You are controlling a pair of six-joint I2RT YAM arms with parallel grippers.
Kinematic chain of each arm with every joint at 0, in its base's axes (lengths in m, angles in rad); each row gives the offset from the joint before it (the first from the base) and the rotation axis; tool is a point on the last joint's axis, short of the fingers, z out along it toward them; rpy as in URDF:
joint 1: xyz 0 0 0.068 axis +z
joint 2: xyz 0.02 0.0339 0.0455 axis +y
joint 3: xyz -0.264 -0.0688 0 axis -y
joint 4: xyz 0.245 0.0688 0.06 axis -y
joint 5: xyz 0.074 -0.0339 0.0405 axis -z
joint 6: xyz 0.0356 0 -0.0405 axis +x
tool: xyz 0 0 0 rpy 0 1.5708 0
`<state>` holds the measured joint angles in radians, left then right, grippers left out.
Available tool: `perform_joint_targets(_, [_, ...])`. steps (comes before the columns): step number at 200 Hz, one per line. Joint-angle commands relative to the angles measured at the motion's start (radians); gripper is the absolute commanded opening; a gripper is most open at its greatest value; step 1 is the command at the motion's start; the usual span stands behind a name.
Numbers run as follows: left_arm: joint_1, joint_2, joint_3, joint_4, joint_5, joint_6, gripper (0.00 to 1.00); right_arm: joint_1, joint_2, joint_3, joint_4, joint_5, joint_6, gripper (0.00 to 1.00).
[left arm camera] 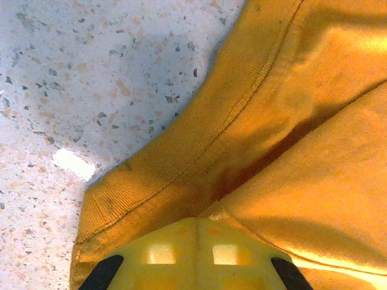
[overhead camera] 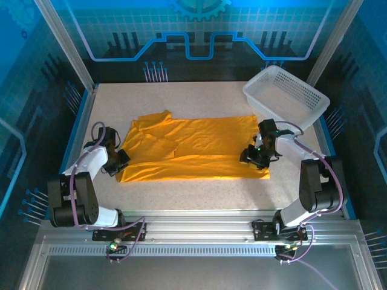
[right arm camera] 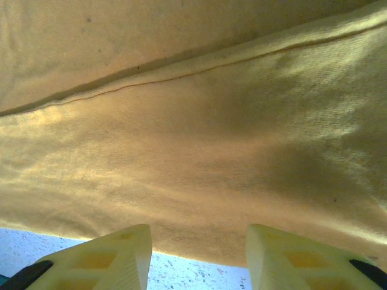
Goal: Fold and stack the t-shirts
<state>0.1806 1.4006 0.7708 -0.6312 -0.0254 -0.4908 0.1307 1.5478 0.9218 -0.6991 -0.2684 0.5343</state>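
Observation:
The orange-yellow t-shirt (overhead camera: 193, 148) lies spread across the middle of the table, its lower part folded up into a long band. My left gripper (overhead camera: 123, 162) sits at the shirt's left end, near the front corner. In the left wrist view its fingers (left arm camera: 202, 225) are pressed together with a ridge of orange cloth (left arm camera: 290, 121) at their tips, beside a ribbed hem (left arm camera: 181, 145). My right gripper (overhead camera: 248, 156) is at the shirt's right end. Its fingers (right arm camera: 115, 254) stand apart, open, at the edge of the cloth (right arm camera: 193, 139) with bare table between them.
A white mesh basket (overhead camera: 287, 96) sits tilted at the back right corner, close behind the right arm. The speckled table (overhead camera: 199, 193) is bare in front of the shirt and to the left (left arm camera: 78, 78). Metal frame rails run along both sides.

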Motion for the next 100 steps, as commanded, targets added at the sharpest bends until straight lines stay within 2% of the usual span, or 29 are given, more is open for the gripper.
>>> perform_joint_targets(1, [0.013,0.003,0.033,-0.013,-0.037,0.013,0.00,0.007,-0.008,0.023,-0.033,0.009,0.004,0.45])
perform_joint_targets(42, [0.013,0.037,0.068,0.024,-0.020,0.039,0.00,0.005,-0.017,0.019,-0.039,0.028,0.001,0.45])
perform_joint_targets(100, [0.013,0.043,0.104,-0.013,-0.015,0.063,0.00,-0.024,-0.035,-0.017,-0.043,0.140,0.016,0.43])
